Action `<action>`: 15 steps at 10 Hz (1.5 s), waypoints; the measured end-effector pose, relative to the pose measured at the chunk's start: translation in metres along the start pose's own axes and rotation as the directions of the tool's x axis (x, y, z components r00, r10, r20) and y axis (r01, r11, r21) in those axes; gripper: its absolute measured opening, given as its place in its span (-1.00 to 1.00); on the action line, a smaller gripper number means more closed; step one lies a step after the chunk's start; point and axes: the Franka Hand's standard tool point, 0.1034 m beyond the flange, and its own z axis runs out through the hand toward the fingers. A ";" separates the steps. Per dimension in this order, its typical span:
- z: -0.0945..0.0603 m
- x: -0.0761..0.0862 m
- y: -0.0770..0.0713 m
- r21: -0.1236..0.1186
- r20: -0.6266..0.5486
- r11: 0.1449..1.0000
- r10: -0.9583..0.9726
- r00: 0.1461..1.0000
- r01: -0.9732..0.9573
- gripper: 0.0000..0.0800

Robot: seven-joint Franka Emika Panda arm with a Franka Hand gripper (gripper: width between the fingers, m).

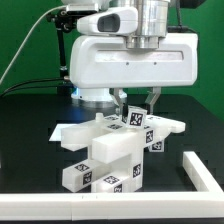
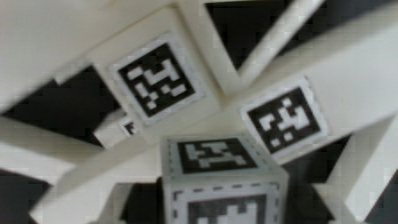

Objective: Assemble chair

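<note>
The chair is a structure of matte white tagged pieces in the middle of the black table: slabs and blocky bars joined together, with a small cube on top. My gripper hangs straight down over the top of the chair. Its two grey fingers stand on either side of a small tagged cube. In the wrist view that cube fills the lower middle, with a tagged slab and a tagged bar behind it. The fingertips do not show clearly, but they are closed on the cube.
A long white untagged rail runs along the exterior view's right and along the table's front edge. A green wall stands behind the arm. Black table shows on the exterior view's left.
</note>
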 end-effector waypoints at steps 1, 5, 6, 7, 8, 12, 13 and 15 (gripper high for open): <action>0.000 0.000 0.000 0.000 -0.001 0.996 0.089 0.996 -0.089 -0.28; 0.000 0.001 0.001 0.002 -0.006 0.936 0.353 0.936 -0.353 -0.28; 0.001 0.002 0.007 0.005 -0.021 0.909 0.416 0.909 -0.416 -0.28; 0.001 0.004 0.009 0.012 -0.039 0.856 0.518 0.855 -0.518 -0.28; 0.001 0.005 0.010 0.017 -0.043 0.799 0.601 0.798 -0.601 -0.28; 0.001 0.005 0.015 0.066 -0.009 0.481 0.876 0.482 -0.874 -0.28; 0.001 0.006 0.016 0.080 -0.002 0.425 0.905 0.426 -0.902 -0.28; 0.002 0.007 0.016 0.094 0.001 0.369 0.929 0.370 -0.925 -0.28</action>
